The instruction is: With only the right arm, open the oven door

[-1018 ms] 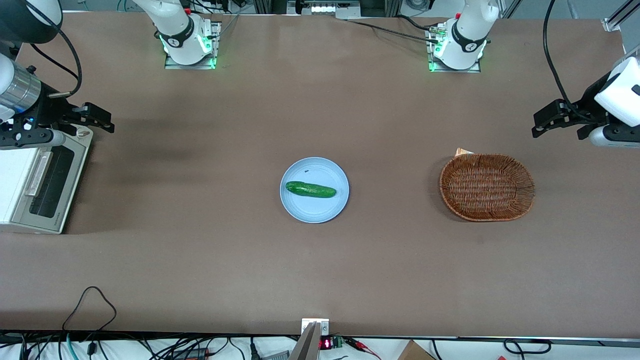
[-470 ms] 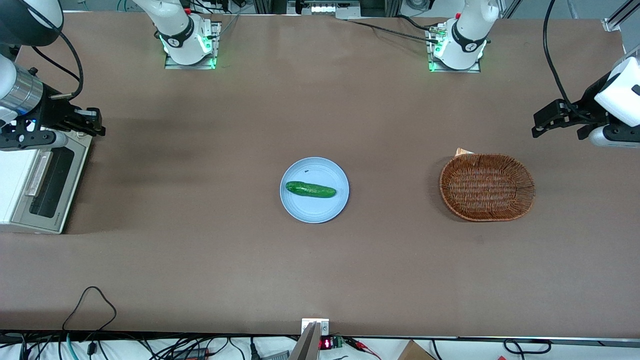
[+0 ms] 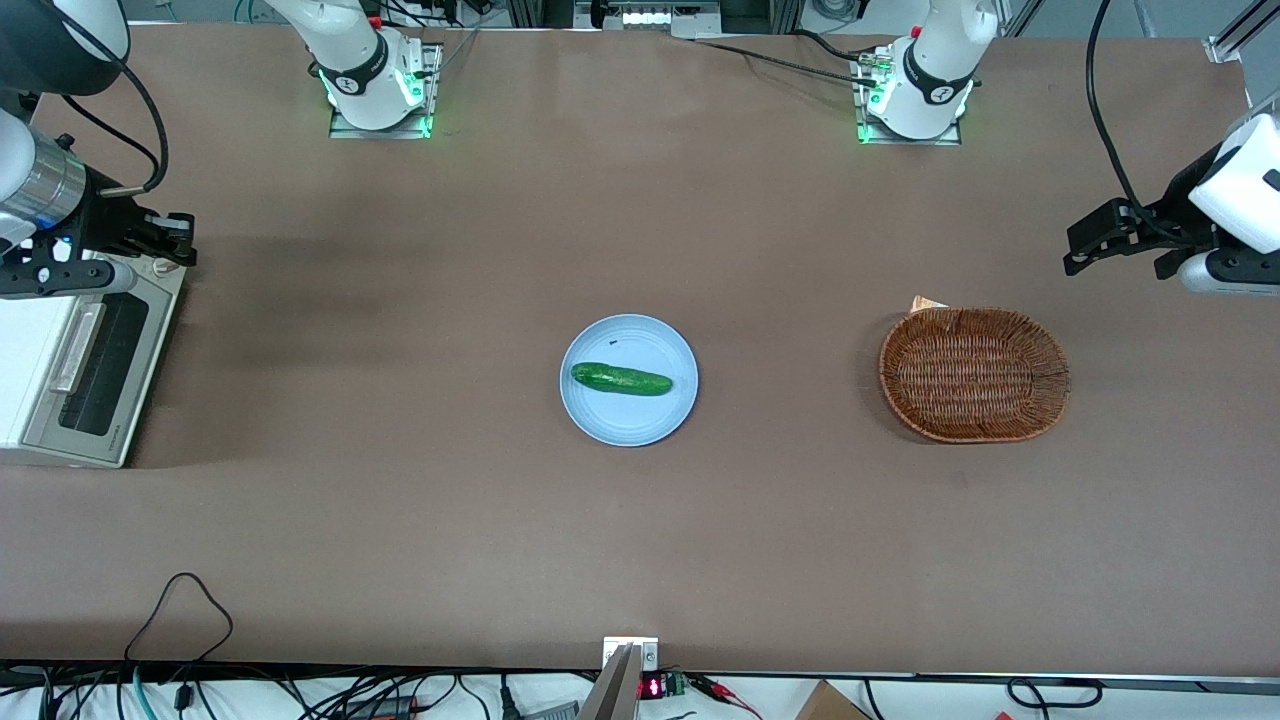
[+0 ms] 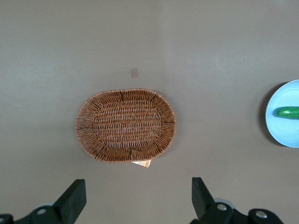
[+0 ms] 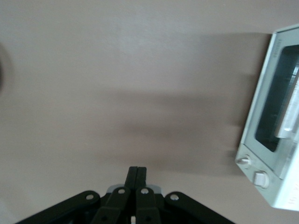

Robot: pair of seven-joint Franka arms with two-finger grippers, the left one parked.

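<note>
The white toaster oven sits at the working arm's end of the table. Its oven door is a silver-grey frame with a dark window and a pale bar handle, and it lies flush against the oven body. The same oven door shows in the right wrist view, with two knobs beside it. The right arm hangs over the oven's knob end. Its black gripper is shut with nothing in it, the fingertips pressed together above bare table, not touching the door.
A blue plate with a green cucumber lies mid-table. A brown wicker basket sits toward the parked arm's end, with a small paper scrap at its rim. Both arm bases stand along the table edge farthest from the front camera.
The gripper has closed from wide open since the earlier frames, staying nearly in place. The oven door has not moved.
</note>
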